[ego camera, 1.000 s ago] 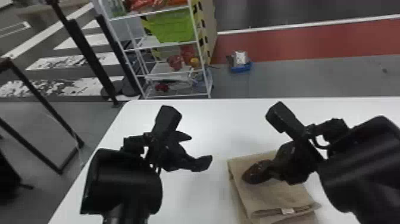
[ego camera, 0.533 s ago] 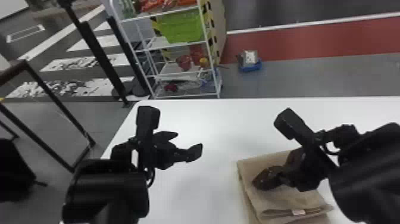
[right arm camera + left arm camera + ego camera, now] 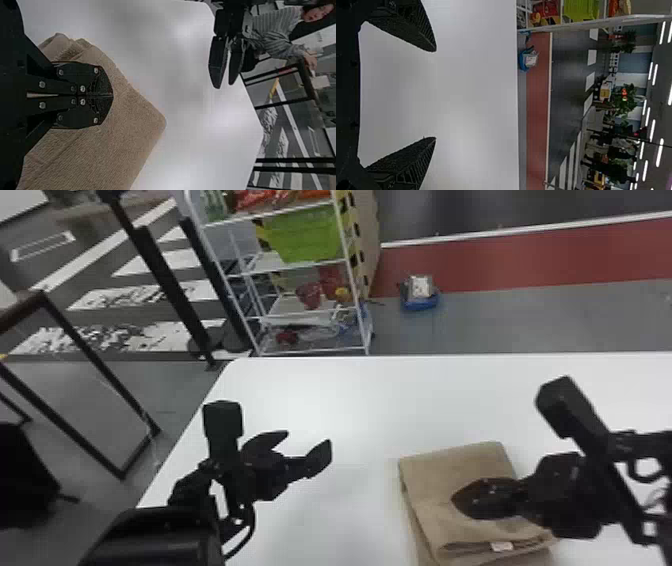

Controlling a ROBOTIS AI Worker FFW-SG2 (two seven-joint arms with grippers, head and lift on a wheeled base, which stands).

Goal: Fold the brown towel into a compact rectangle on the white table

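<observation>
Mostly, it seems, the folding is done: the brown towel lies layered and roughly rectangular on the white surface, a lower layer jutting out, so tidying may remain. The right hand, fingertips pressed together, covers part of it; the left hand hangs spread, well apart. Beyond stands a rack.

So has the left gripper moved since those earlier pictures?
Yes. In the head view, the left gripper has shifted to the robot's left, away from the brown towel, judged against the far left corner of the white table.
</observation>
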